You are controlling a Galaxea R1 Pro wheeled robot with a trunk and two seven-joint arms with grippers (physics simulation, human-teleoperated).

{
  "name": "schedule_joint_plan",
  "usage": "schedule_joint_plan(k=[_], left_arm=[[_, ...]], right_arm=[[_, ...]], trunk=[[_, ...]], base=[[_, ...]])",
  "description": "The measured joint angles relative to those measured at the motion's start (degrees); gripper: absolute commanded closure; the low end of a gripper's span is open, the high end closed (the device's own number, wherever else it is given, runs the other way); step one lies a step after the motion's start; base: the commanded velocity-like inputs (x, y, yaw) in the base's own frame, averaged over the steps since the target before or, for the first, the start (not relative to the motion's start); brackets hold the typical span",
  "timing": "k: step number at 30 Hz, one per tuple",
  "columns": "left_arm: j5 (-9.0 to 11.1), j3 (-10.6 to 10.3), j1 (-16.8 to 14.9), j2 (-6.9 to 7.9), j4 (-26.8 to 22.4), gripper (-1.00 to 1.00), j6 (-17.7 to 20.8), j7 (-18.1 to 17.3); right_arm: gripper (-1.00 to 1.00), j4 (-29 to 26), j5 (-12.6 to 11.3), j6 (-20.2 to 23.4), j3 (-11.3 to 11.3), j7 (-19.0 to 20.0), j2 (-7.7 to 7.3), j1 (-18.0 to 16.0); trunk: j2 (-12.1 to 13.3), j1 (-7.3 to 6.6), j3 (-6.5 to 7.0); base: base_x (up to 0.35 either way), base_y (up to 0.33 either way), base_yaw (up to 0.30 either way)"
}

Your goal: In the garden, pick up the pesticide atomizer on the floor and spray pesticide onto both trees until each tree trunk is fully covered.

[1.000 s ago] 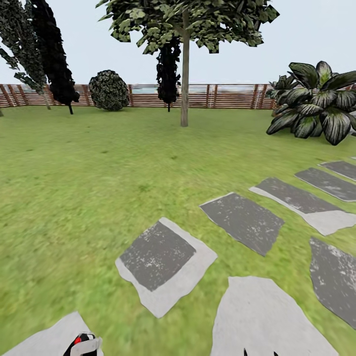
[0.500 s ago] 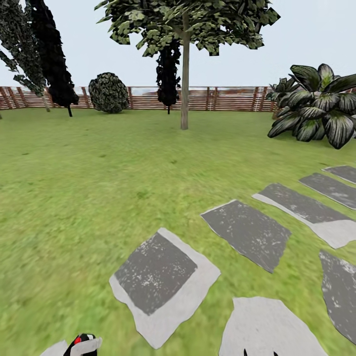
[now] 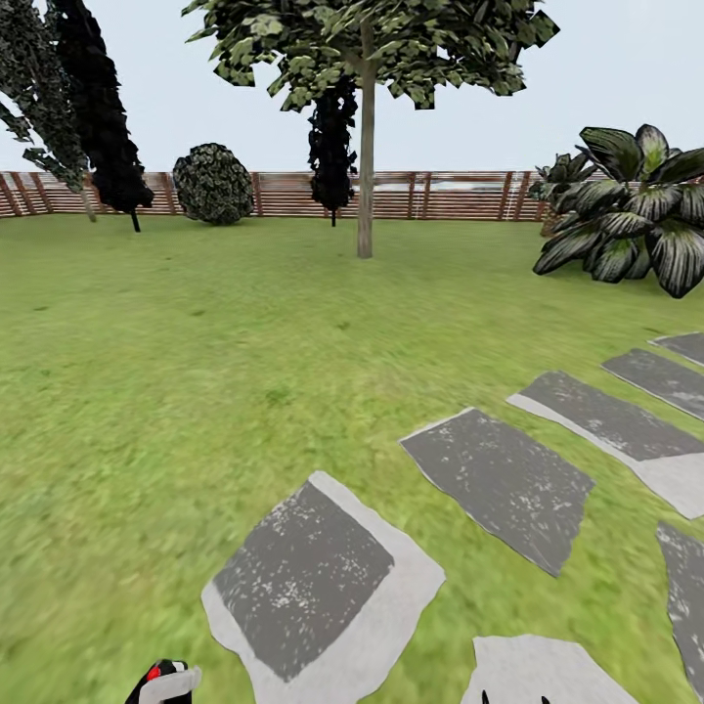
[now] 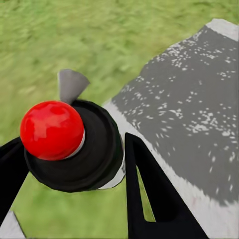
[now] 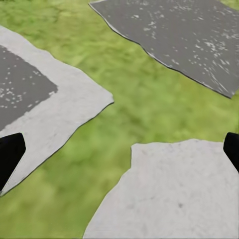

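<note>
Since the earlier frame the whole head view is shifted: slabs sit lower and nearer, so the camera is moved forward, not the things. The left gripper (image 4: 74, 164) is pinched on the pesticide atomizer (image 4: 69, 144), fingers pressed on the black body below the red nozzle (image 4: 51, 129). The bottle is judged light, rigid, smooth and a bit slippery; a hold at mid-body is best, with the nozzle kept free. The right gripper (image 5: 119, 149) is spread wide, nothing held, over a stepping slab (image 5: 169, 194) and grass. Counted in the head view: one atomizer (image 3: 161, 682), one tree trunk (image 3: 366, 166) well apart ahead, seven slabs, one fence (image 3: 293, 194).
</note>
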Motion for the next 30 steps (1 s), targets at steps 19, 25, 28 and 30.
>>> schedule_joint_plan(k=[19,25,28,30], left_arm=[[0.0,0.0,0.0,0.0,0.02,1.0,0.0,0.03],[-0.09,-0.2,0.13,-0.33,0.21,1.0,-0.07,-0.01],[-0.01,-0.1,0.1,-0.44,0.19,1.0,-0.09,-0.01],[-0.05,-0.14,0.12,-0.46,0.18,1.0,-0.09,-0.01]], right_arm=[[-1.0,0.0,0.0,0.0,0.0,0.0,-0.01,-0.01],[-1.0,0.32,0.11,-0.08,0.16,0.08,0.3,-0.07],[-1.0,0.44,0.08,-0.1,0.12,0.05,0.67,-0.08],[-1.0,0.46,0.08,-0.1,0.11,-0.09,0.67,-0.08]], trunk=[[0.0,0.0,0.0],[0.0,0.0,0.0],[0.0,0.0,0.0],[0.0,0.0,0.0]], base=[[0.339,0.0,0.0],[0.339,0.0,0.0],[0.339,0.0,0.0],[0.339,0.0,0.0]])
